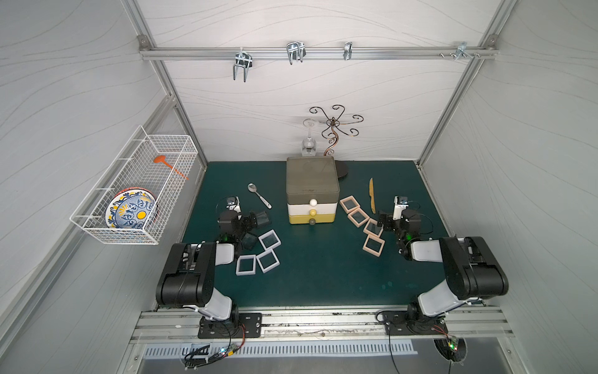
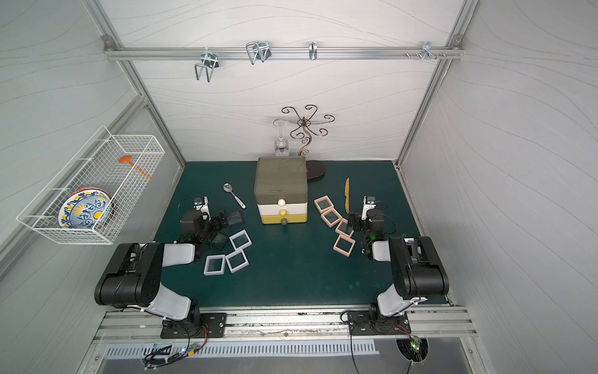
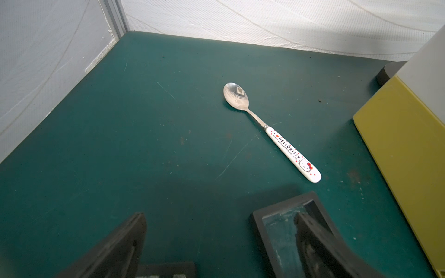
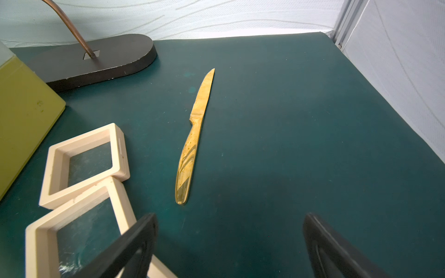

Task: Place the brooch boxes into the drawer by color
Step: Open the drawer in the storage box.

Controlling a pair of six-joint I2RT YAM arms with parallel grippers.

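Drawer point(image 1: 312, 194) at centre of mat point(image 1: 323, 275), all 3 tiers closed. 4 pink boxes point(image 1: 358, 217) in a row to its R; 3 white boxes point(image 1: 268, 259) front-L; 2 black boxes point(image 1: 261, 218) visible by L gripper point(image 3: 221, 216). L gripper jaws wide apart, empty, 1 finger over a black box. R gripper point(image 4: 230, 216) likewise wide, empty, at pink row.

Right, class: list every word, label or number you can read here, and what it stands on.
"I (heart) HELLOKITTY": spoon handle.
"SANRIO CO LTD", after blurred year figures: same handle, smaller print.
Faint mark on the drawer top: too small to read.
Nothing else readable.
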